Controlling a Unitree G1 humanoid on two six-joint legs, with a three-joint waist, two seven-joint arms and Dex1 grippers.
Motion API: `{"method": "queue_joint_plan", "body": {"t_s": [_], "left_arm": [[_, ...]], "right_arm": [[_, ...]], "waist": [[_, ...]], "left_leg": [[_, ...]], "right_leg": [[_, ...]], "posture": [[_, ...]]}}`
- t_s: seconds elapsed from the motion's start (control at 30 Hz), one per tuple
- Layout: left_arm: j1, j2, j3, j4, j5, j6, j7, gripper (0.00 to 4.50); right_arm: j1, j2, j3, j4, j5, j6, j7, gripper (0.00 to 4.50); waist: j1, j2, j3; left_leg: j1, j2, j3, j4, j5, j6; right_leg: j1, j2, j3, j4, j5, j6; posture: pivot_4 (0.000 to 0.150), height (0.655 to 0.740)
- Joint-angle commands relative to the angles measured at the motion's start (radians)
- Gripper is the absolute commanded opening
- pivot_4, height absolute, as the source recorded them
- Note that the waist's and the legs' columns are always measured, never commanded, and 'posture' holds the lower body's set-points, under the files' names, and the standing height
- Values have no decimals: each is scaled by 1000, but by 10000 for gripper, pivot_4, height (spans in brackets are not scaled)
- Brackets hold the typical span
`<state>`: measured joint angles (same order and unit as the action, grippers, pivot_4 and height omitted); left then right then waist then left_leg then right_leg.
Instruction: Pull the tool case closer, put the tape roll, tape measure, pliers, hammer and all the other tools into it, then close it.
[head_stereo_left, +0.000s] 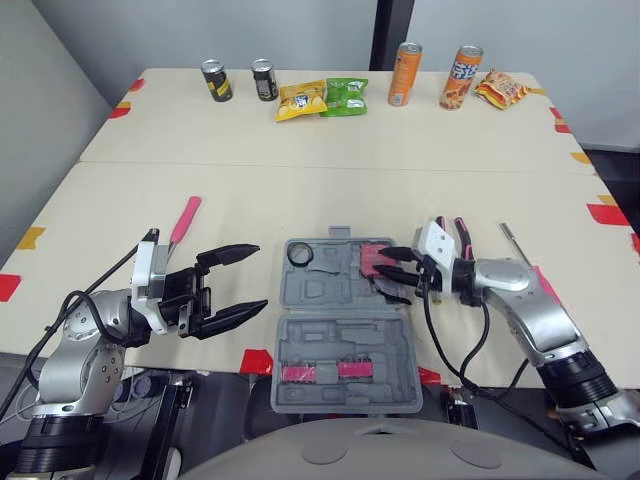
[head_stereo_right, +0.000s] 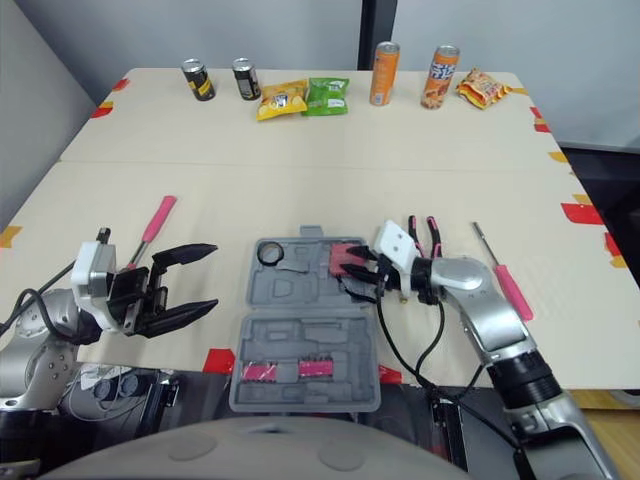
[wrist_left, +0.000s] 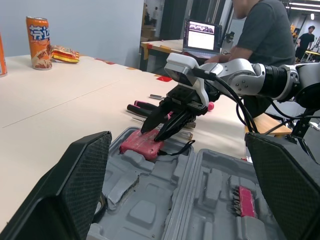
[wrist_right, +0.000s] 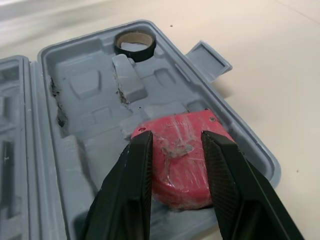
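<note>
Pale bench (head_stereo_left: 300, 190), seam across the middle, red and yellow tape marks (head_stereo_left: 606, 214) at edges.
Far side, left to right: two dark cans (head_stereo_left: 216, 80), yellow bag (head_stereo_left: 301, 100), green bag (head_stereo_left: 346, 96), two orange cans (head_stereo_left: 404, 74), snack bag (head_stereo_left: 501, 89).
Near side: pink-handled tool (head_stereo_left: 185, 221) at left; open grey case (head_stereo_left: 340, 345) at front edge; pliers (head_stereo_left: 463, 237) just right of it; screwdriver (head_stereo_right: 512, 288) further right.

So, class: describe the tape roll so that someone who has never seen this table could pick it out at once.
Find the open grey tool case at the near edge of the beige table. In its far half, at the corner on the robot's left, lies the tape roll: a small black ring, unlike the flat red tape measure at the opposite end.
</note>
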<state>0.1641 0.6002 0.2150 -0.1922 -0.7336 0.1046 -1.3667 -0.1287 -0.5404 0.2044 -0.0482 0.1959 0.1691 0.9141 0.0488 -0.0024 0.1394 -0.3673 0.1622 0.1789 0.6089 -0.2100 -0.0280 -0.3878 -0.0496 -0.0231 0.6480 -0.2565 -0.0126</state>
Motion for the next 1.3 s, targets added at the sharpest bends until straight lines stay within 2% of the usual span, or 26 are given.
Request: {"method": "queue_joint_plan", "body": {"t_s": [0.03, 0.2, 0.33, 0.37, 0.47, 0.63, 0.83, 0.93, 1.03, 1.2, 1.3], "left_arm": [[-2, -2, 5, -10, 1, -10, -1, 45000], [-3, -9, 1, -6, 6, -13, 3, 45000], [3, -14, -1, -1, 14, -8, 13, 45000], [6, -14, -2, 0, 18, -5, 19, 45000], [23, -24, 3, -1, 25, 6, 60, 45000], [41, -82, 42, 7, 35, 9, 193, 45000], [71, -129, 88, 8, 16, 35, 314, 45000], [97, -134, 107, 18, 12, 31, 323, 45000], [133, -136, 125, 30, 13, 32, 328, 45000], [217, -130, 178, 91, 39, -25, 303, 45000], [265, -141, 227, 141, 40, -62, 299, 45000]], "right_arm": [[5, -2, 51, 129, -96, -44, -23, 16233], [-41, 30, 93, 254, -143, -37, -45, 16233], [-69, 35, 120, 306, -161, -39, -28, 16233], [-73, 34, 120, 308, -161, -47, -27, 16233], [-60, 34, 62, 252, -92, -44, -18, 16233], [23, 53, -93, 54, 109, -69, 4, 16233], [163, 8, -249, -152, 237, -15, -21, 16233], [255, -23, -330, -188, 298, -8, 8, 16233], [349, -45, -402, -181, 299, -65, 30, 16233], [565, -29, -554, -165, 323, -175, 79, 30976], [696, 8, -637, -136, 329, -243, 89, 41907]], "waist": [[-1, 0, 0], [-14, -3, -7], [-12, -5, -10], [-11, -6, -11], [-9, -6, -13], [7, -5, -10], [4, -3, -1], [4, -3, 0], [3, -4, 1], [3, -5, 3], [3, -5, 4]], "left_leg": [[0, 0, 0, 0, 0, 0], [3, 0, 0, 0, 0, 0], [16, 0, 0, -4, -1, -1], [19, 0, 0, -7, -4, -7], [20, 0, 1, -9, -5, -8], [16, 0, 0, -10, -2, -3], [15, 0, 0, -13, -1, -1], [15, 0, 0, -17, -1, -1], [15, 0, 0, -18, -1, -1], [15, -1, 0, -21, -1, -2], [15, -1, 0, -25, -1, -2]], "right_leg": [[0, 0, 0, 0, 0, 0], [3, 1, 0, 0, 0, 0], [14, 1, 0, -2, -1, -1], [18, 1, 0, -4, -1, -1], [19, 1, 0, -6, -1, -1], [16, 0, -1, -11, -1, -1], [15, 0, -1, -13, -1, -1], [15, 1, -2, -17, -1, -1], [15, 1, -2, -20, -1, -1], [16, 1, -2, -24, -1, 0], [16, 1, -2, -28, -1, 0]], "posture": [[1500, 7400], [1500, 7400], [1500, 7400], [1500, 7400], [1500, 7400], [1500, 7400], [1500, 7400], [1500, 7400], [1500, 7400], [1500, 7400], [1500, 7400]]}}
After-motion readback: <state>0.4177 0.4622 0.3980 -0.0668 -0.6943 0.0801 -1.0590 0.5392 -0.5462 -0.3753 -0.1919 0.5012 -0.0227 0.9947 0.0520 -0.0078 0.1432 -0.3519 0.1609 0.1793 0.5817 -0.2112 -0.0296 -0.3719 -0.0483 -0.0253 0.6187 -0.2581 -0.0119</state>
